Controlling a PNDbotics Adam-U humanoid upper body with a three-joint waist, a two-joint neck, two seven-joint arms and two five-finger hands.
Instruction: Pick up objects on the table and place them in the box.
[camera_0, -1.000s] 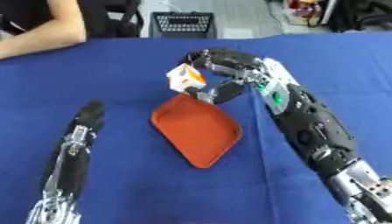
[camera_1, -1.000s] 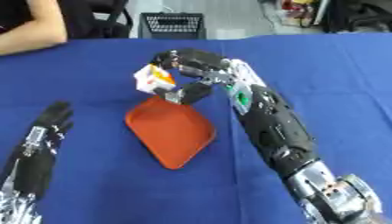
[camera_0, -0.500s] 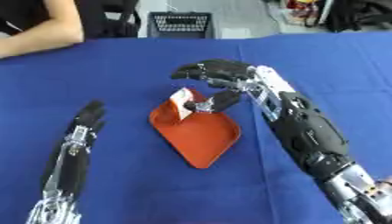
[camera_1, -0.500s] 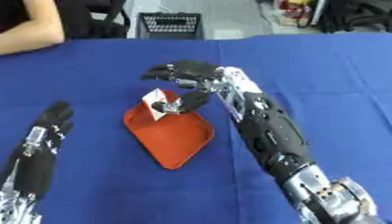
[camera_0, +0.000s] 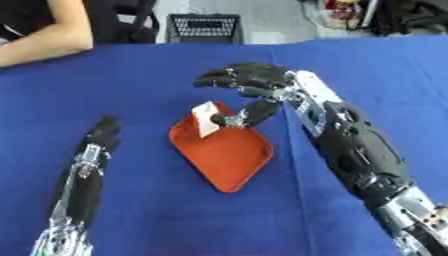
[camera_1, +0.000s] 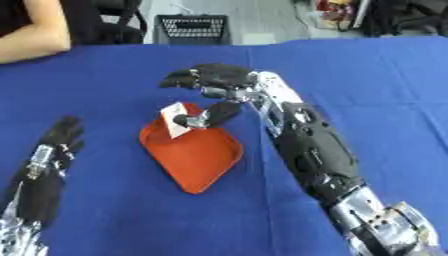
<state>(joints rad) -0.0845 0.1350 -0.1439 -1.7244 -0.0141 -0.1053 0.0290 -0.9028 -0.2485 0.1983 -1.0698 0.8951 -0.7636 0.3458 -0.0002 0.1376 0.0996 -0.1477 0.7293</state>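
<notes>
Our left hand (camera_0: 101, 135) hovers over the blue table (camera_0: 140, 75), fingers straight (idle, well apart from the rest). To its right a small white object (camera_0: 206, 119) stands in the orange tray (camera_0: 229, 155). Our right hand (camera_0: 254, 82) hovers spread above it, thumb beside it.

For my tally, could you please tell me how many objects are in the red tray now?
1: a small white object at the red tray's far corner, by the right hand's thumb. None seems hidden.
</notes>
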